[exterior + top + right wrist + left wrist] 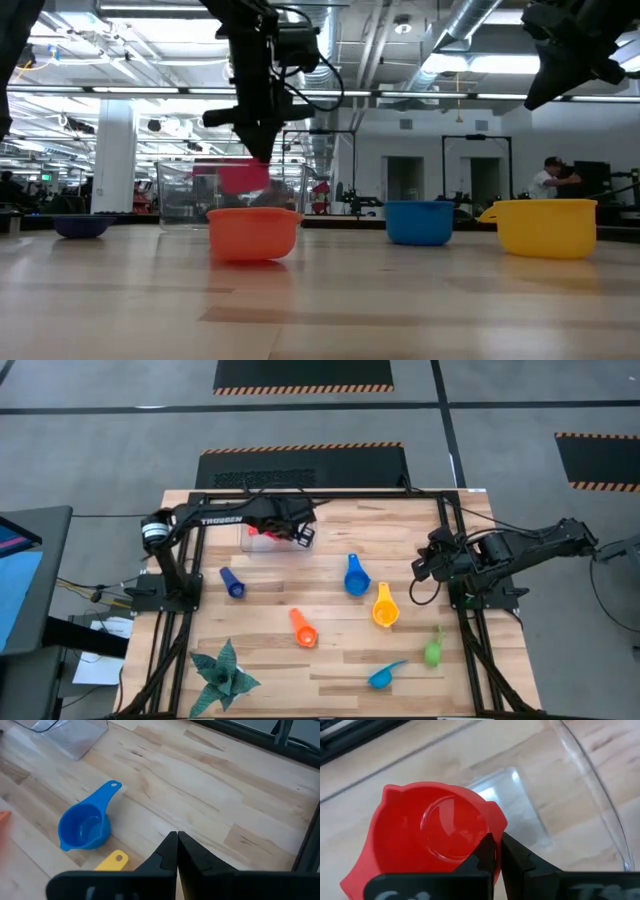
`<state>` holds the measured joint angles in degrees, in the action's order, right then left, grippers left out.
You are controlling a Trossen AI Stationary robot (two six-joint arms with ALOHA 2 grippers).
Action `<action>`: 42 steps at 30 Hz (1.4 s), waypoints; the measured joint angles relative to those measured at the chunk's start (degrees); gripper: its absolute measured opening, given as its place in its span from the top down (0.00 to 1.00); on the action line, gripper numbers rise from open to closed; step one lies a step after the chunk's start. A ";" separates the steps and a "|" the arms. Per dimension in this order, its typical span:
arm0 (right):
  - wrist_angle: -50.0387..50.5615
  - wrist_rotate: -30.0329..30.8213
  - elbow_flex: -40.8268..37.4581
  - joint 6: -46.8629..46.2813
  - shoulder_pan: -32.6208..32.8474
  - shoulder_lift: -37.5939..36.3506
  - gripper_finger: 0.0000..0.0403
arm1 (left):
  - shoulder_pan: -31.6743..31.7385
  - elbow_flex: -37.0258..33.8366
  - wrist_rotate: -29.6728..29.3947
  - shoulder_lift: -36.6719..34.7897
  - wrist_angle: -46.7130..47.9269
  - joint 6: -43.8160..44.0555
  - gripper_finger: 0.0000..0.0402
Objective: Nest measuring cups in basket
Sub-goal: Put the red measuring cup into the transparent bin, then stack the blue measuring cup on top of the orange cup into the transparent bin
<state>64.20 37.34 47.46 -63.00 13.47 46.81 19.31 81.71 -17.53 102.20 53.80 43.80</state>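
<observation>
Two dark, jointed robot arms with slim two-finger claws

The left arm (215, 517) is black, with white "TROSSEN" lettering along one link, a silver-ringed joint near its base and loose black cables looping by the wrist. The right arm (520, 548) is likewise black, with cables curling beneath it. Each claw's fingers (172, 852) are matte black, narrow and tapered.

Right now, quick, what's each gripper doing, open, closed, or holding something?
Left gripper: jaws closed on the rim of the red measuring cup, held over the clear basket.
Right gripper: jaws closed, empty, above the table.
</observation>
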 joint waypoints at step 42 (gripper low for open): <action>0.04 -1.42 -0.02 2.21 -0.02 0.00 0.93 | 0.04 12.52 10.26 6.65 5.79 -12.32 0.76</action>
<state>64.25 35.92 47.44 -60.80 13.45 46.81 19.35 94.24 -7.27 108.86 59.59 31.48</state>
